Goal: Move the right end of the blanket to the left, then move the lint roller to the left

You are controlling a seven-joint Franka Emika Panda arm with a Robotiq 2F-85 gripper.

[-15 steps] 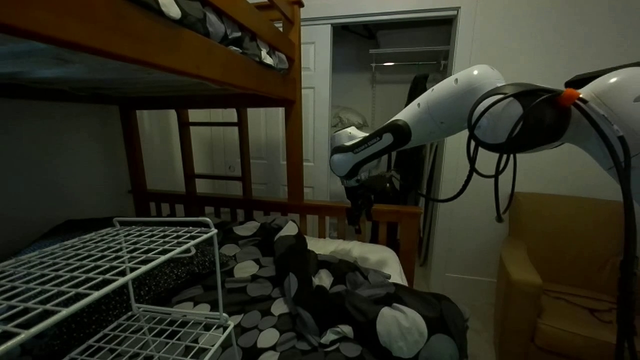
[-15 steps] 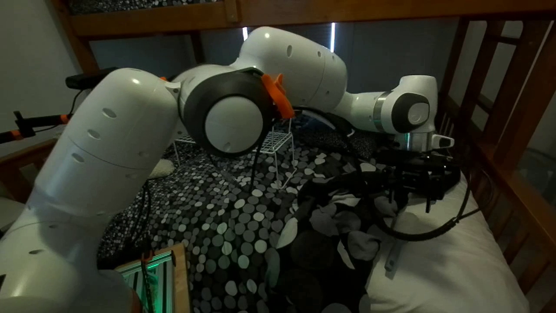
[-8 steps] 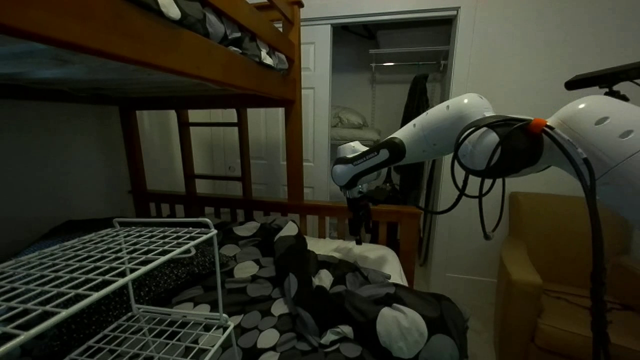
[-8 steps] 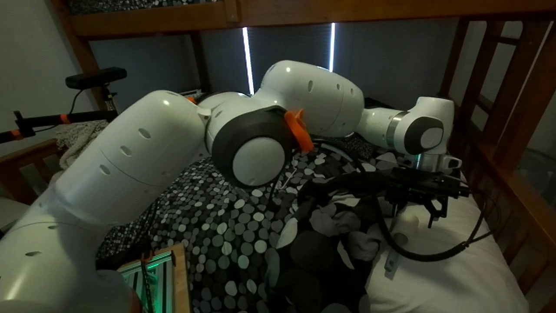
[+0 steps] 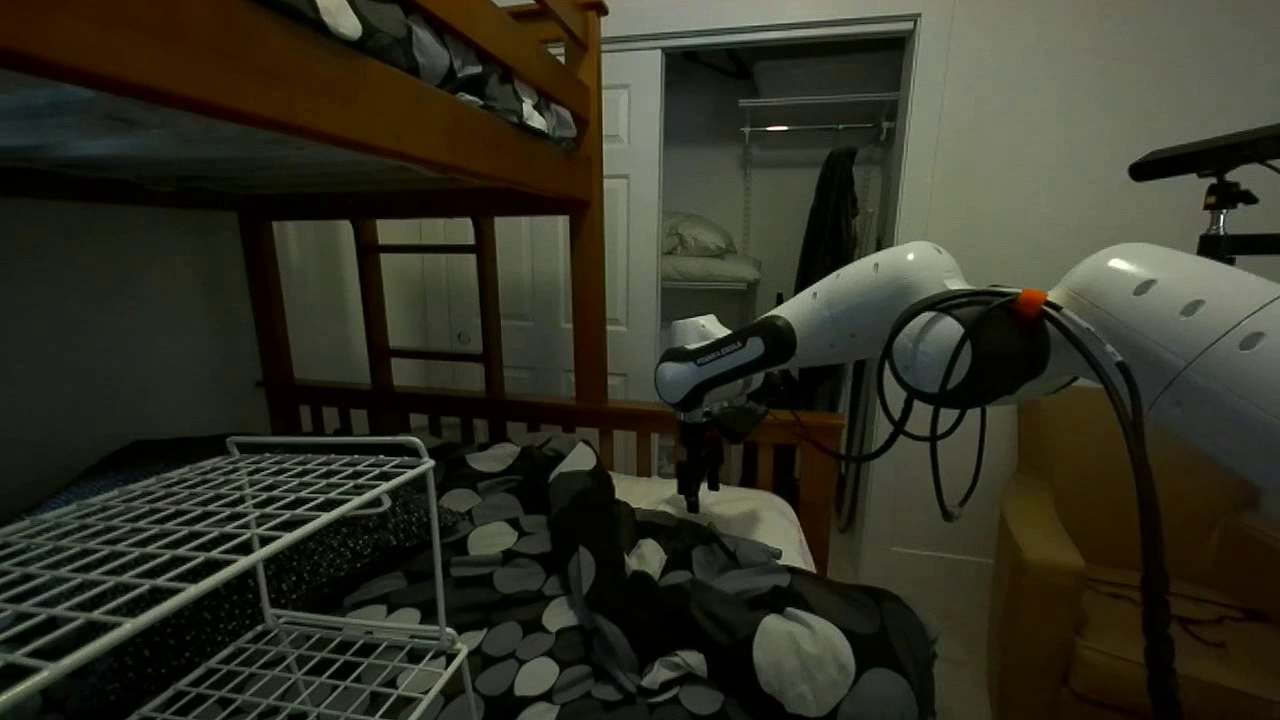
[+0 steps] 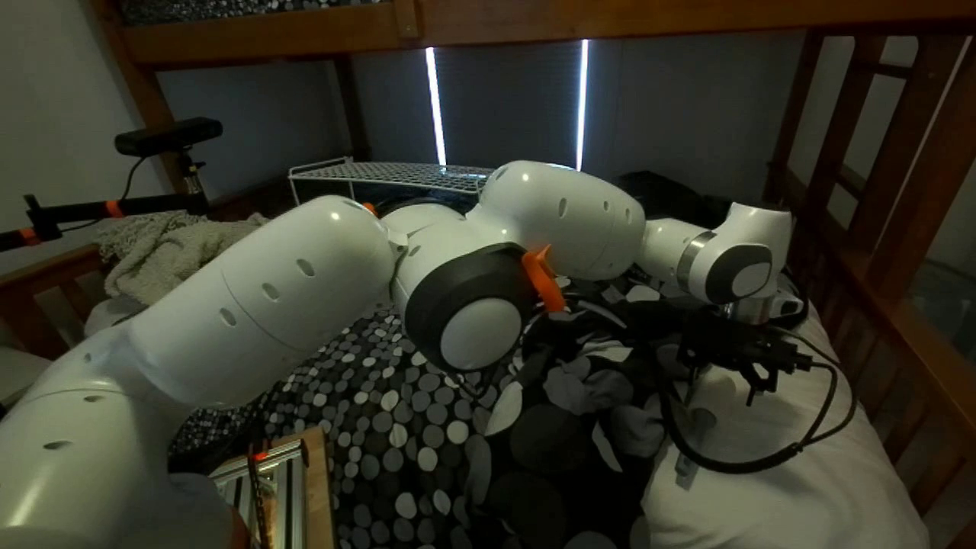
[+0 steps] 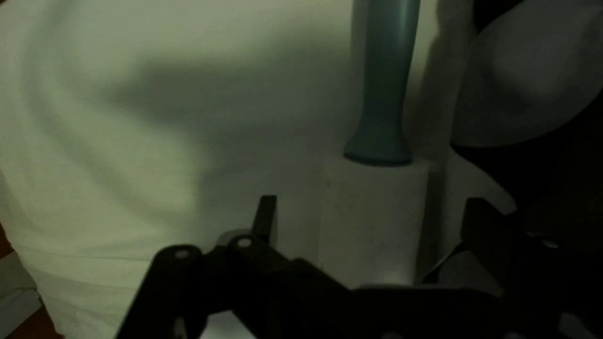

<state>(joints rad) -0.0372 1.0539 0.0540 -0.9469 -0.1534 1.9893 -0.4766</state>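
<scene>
dimly lit pale wall (image 5: 1090, 90), wooden bunk bed (image 5: 400, 110), open closet (image 5: 780, 190), tan armchair (image 5: 1038, 545), bright-edged window (image 6: 507, 107)

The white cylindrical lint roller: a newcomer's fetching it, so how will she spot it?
Find the brown wooden bunk bed; its lower level has a plain white cloth sheet. There, beside the black-and-grey pebble-patterned blanket, the lint roller stands out by its grey-green handle.

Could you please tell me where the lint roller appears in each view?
In an exterior view: the lint roller lies right of centre, below mid-height.
In an exterior view: not discernible; the blanket partly hides the pale sheet.
Wrist view: the lint roller runs down from the top edge, right of centre.
Landmark in all three: the pale sheet.
</scene>
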